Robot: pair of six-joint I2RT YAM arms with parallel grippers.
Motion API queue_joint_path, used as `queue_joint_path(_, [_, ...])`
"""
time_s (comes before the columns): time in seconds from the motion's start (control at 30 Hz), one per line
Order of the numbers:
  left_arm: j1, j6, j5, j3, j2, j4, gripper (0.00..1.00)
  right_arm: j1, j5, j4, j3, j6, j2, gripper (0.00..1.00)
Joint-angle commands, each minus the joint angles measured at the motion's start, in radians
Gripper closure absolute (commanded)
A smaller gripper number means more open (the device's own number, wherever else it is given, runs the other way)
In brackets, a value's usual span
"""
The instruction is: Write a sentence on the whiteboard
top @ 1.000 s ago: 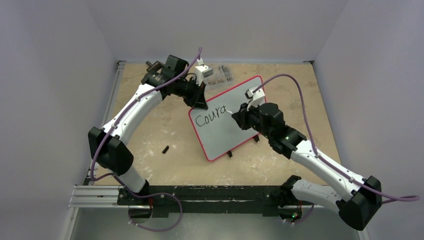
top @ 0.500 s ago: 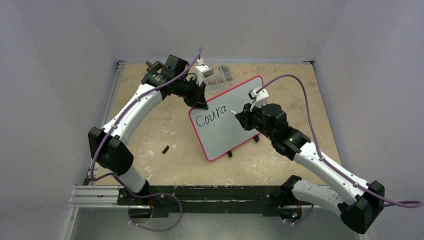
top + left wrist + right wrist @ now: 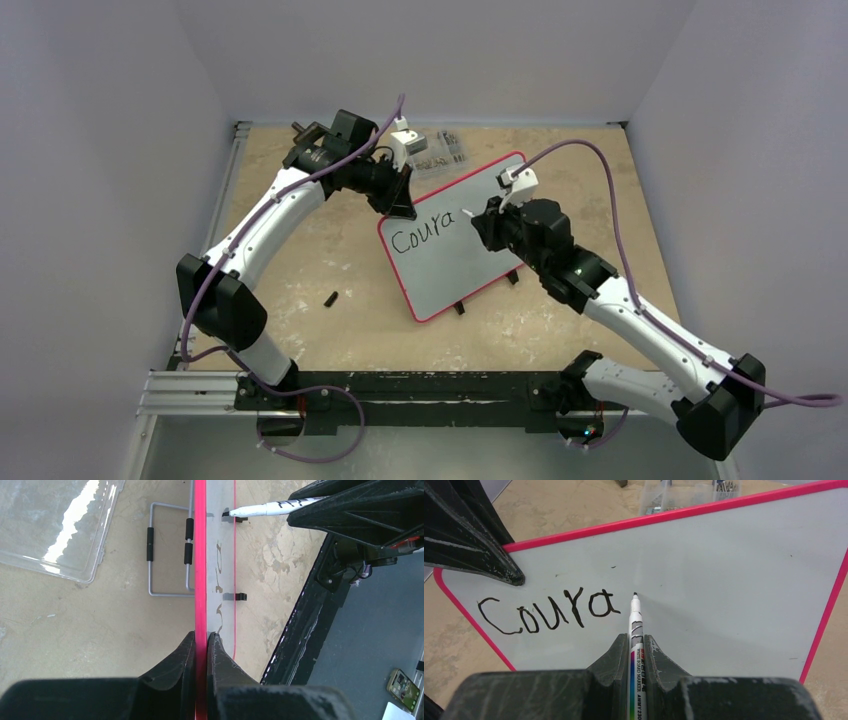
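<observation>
Top external: clear case (image 3: 447, 150) near whiteboard (image 3: 440, 275) holds bits.

"Coura" handwritten on the whiteboard (image 3: 724, 580); "WHITE BOARD MARKER" on the marker (image 3: 636, 647)

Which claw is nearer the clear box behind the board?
Left. The left claw clamps the board's far edge, close to the box. The right claw holds a marker over the board's middle, farther from it.
</observation>
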Motion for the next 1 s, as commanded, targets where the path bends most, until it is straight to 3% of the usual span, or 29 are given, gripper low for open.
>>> queue_joint_path(0.0, [-0.014, 0.059, -0.060, 0.013, 0.012, -0.016, 1.00, -0.013, 0.038, 0.054, 0.068, -0.008, 0.020, 1.00])
queue_joint_path(0.63, [-0.018, 0.056, -0.060, 0.015, 0.015, -0.016, 1.00, -0.017, -0.129, 0.096, 0.008, 0.008, 0.050, 1.00])
queue_joint_path(0.97, [-0.018, 0.054, -0.063, 0.017, 0.014, -0.016, 1.00, -0.017, -0.090, 0.059, -0.054, 0.017, 0.012, 1.00])
